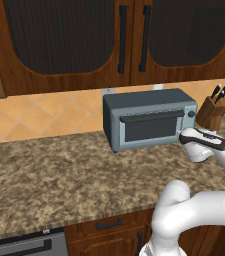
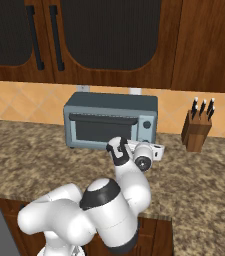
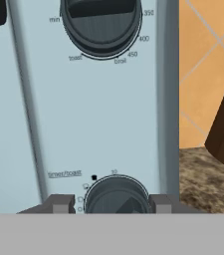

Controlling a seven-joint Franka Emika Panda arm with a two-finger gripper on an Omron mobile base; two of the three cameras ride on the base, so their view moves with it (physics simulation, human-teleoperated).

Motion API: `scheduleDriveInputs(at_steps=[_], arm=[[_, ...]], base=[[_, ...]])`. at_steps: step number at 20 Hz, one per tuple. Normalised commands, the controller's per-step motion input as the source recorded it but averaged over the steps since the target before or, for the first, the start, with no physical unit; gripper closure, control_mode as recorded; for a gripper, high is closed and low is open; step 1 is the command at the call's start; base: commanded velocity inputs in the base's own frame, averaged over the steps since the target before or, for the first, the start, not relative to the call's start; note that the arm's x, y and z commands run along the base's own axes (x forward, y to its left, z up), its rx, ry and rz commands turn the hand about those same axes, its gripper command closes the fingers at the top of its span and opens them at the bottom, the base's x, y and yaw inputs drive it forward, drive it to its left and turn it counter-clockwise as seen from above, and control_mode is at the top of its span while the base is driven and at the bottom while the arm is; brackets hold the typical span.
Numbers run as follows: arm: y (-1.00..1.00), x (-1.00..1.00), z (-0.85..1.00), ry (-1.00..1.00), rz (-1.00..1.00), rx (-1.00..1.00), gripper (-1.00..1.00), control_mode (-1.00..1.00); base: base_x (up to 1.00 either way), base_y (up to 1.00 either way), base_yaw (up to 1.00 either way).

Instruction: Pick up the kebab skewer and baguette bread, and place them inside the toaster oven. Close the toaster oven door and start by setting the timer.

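A grey-blue toaster oven (image 1: 149, 117) sits toward the far side of a speckled brown granite counter (image 1: 59, 175), against a tan tiled backsplash (image 1: 44, 112), with its door (image 2: 103, 127) shut. The robot's gripper (image 3: 115, 203) is at the oven's right-hand control panel, its two fingertips (image 3: 58, 203) partly drawn in and sitting on either side of the lower timer knob (image 3: 116, 196), apparently pinching it. The knob is a small, round, dark dial, most likely rigid plastic and fairly smooth, so it is best held across its width, square-on, and twisted gently; a loose or off-centre pinch would probably slip. A larger temperature dial (image 3: 102, 22) is above it on the same panel. To the right of the oven is a wooden knife block (image 2: 196, 127) with dark handles, near but not touching. Dark wood wall cabinets (image 1: 119, 40) hang above, and matching drawers (image 1: 109, 227) run below the counter's near edge.
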Motion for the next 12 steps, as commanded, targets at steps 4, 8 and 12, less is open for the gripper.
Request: scheduleDriveInputs(at_steps=[4,8,12], arm=[[-0.05,0.00,0.00,0.00,0.04,0.01,1.00,-1.00],[-0.03,0.00,0.00,0.00,0.06,0.01,1.00,-1.00],[-0.01,0.00,0.00,0.00,0.06,0.02,1.00,-1.00]], base=[[0.00,0.00,0.00],[0.00,0.00,0.00],[0.00,0.00,0.00]])
